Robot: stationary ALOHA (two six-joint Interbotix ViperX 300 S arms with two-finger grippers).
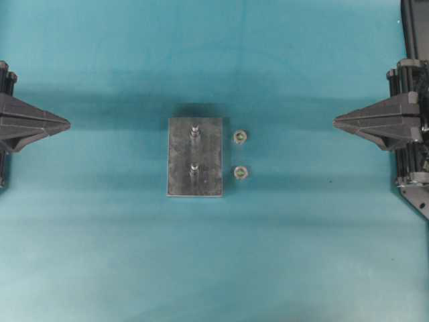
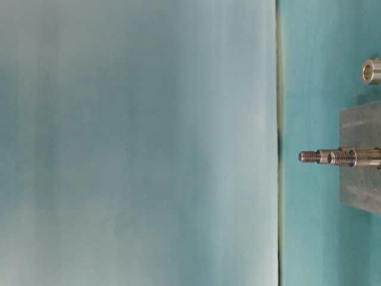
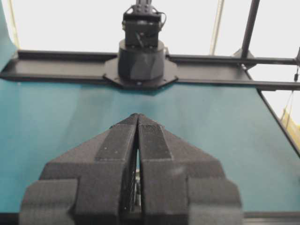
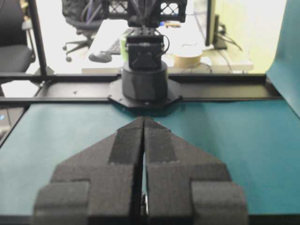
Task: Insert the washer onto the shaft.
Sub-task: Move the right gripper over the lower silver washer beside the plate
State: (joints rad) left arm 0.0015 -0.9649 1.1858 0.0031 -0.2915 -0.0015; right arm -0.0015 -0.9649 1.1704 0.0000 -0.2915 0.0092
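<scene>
A grey metal block [image 1: 204, 176] lies in the middle of the teal table, with two upright threaded shafts [image 1: 194, 132] [image 1: 194, 169] on it. Two small metal washers [image 1: 239, 137] [image 1: 240, 172] lie flat on the mat just right of the block. At table level the shafts [image 2: 309, 157] rise from the block [image 2: 360, 179], and one washer [image 2: 371, 71] lies beside it. My left gripper [image 1: 67, 124] [image 3: 138, 115] is shut and empty at the far left. At the far right, my right gripper [image 1: 336, 121] [image 4: 144, 118] is also shut and empty. Both point at the block from well away.
Each wrist view looks across the teal mat to the other arm's black base [image 3: 140, 61] [image 4: 144, 79], mounted on a black frame rail [image 3: 234, 70] at the table's edge. Wide open mat lies between each gripper and the block.
</scene>
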